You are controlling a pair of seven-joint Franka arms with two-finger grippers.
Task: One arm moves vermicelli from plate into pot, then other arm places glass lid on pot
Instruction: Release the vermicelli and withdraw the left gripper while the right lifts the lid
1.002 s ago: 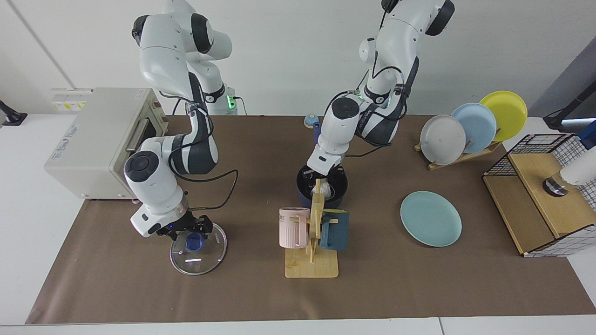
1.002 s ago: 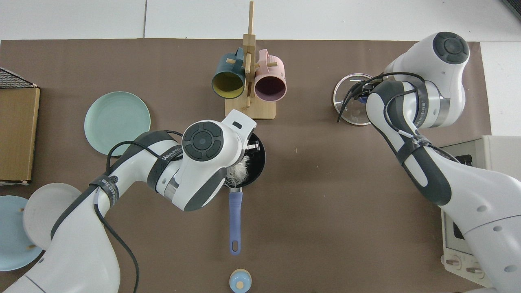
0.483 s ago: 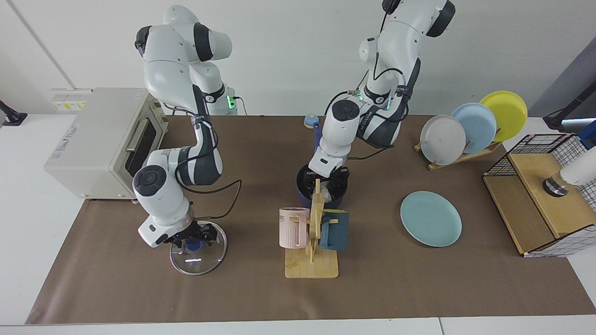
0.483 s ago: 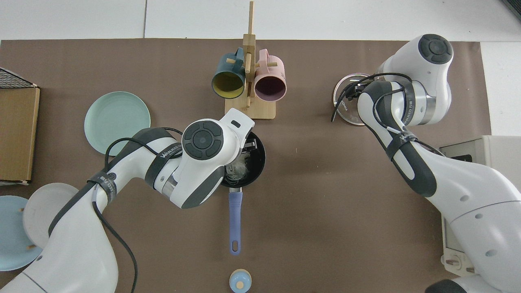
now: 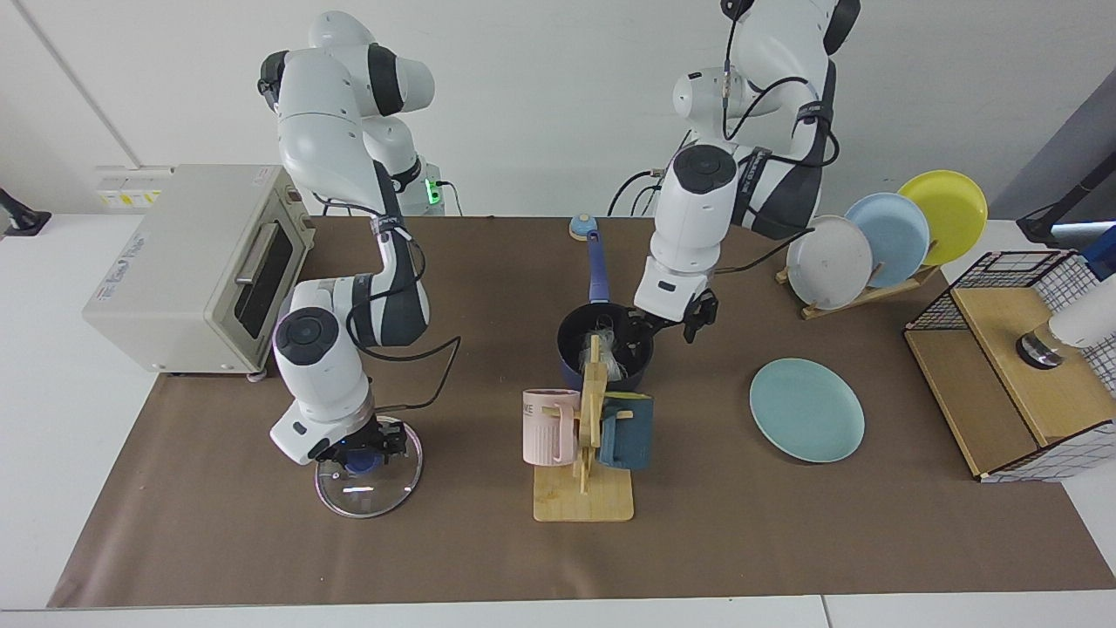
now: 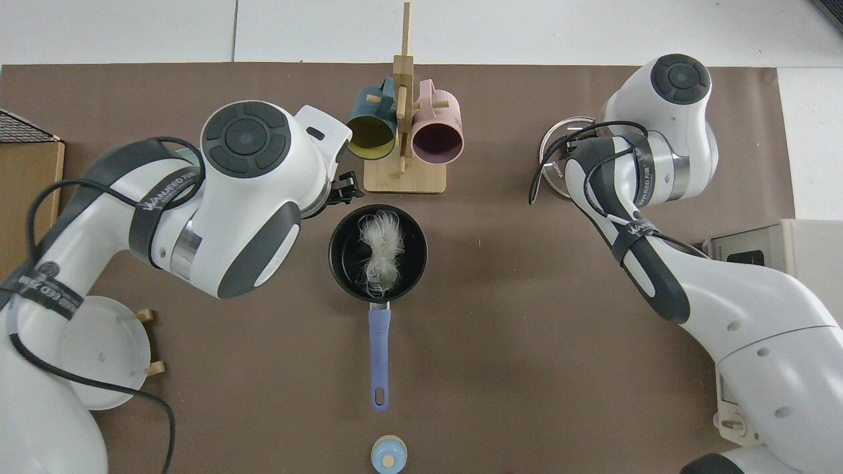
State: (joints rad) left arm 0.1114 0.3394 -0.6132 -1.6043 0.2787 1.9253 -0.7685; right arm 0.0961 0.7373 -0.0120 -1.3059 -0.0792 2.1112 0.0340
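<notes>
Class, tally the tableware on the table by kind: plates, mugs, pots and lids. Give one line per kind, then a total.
Plates: 4 (teal, white, pale blue, yellow)
Mugs: 2 (pink, dark blue)
Pots: 1
Lids: 1, glass
Total: 8

Facing camera looks across table; top camera looks down; both share pot [image 5: 603,347] [image 6: 378,253]

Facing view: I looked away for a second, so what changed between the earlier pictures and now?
The left gripper let go of the vermicelli, rose out of the pot and drew back toward the teal plate. The right gripper sank onto the glass lid, around its knob. The pot, lid, plate and mug rack stayed put.
</notes>
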